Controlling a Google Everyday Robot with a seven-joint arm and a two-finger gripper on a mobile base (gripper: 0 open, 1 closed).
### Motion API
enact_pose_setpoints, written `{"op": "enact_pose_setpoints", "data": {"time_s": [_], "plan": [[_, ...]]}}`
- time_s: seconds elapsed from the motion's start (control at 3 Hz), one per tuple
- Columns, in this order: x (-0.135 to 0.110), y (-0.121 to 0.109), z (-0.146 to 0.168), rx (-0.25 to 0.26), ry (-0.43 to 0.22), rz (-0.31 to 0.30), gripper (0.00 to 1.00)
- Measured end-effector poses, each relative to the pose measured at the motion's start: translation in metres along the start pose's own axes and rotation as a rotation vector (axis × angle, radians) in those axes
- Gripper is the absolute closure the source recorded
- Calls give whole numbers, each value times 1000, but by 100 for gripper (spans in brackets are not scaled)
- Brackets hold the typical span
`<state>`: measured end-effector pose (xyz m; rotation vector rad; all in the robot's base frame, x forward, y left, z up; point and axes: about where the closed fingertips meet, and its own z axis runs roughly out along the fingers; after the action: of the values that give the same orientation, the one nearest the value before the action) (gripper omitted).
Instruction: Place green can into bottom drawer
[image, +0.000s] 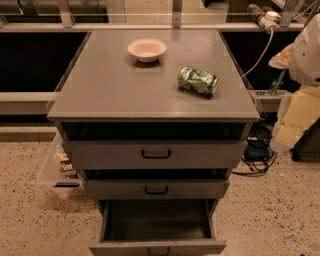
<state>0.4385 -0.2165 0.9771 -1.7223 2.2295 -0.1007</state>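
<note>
On the cabinet top (115, 95): you have the green can (198, 80) lying on its side toward the right front, well apart from the cream bowl (147, 49) at the back middle.
Bottom drawer (157, 245): pulled out, dark inside, with nothing showing in it. Its front sits at the lower edge of the camera view, so you see only part of it.
Upper drawers: the top drawer (156, 154) and middle drawer (156, 189) each show a dark gap above the front and appear to stand slightly open.
Gripper (283, 57): at the right edge of the view, off the cabinet's right side and well apart from the can. It is open.
Task status: judged not started, as the can is not yet picked up.
Risk, rolling: the can's long axis runs roughly left to right. A glancing touch could roll it toward the front edge and off the top.
Risk, grasp: the sides are shiny and dented. An off-centre closure could let the can slip or squirt out, and a hard one could crush it further.
Risk, descent: the two upper fronts and their black handles lie between the top and the open drawer. Bring the can out in front before lowering, or expect a strike.
Risk, release: let go from high up, the can may bounce off the drawer front onto the floor.
Risk, bowl: judged low, provided you approach from the right.
</note>
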Motion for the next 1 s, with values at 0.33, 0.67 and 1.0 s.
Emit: {"op": "enact_pose_setpoints", "data": {"time_s": [0.33, 0.67, 1.0], "plan": [[0, -1, -1, 3, -3, 1, 0], [-7, -30, 1, 33, -25, 12, 0], [-32, -72, 17, 43, -95, -17, 0]]}}
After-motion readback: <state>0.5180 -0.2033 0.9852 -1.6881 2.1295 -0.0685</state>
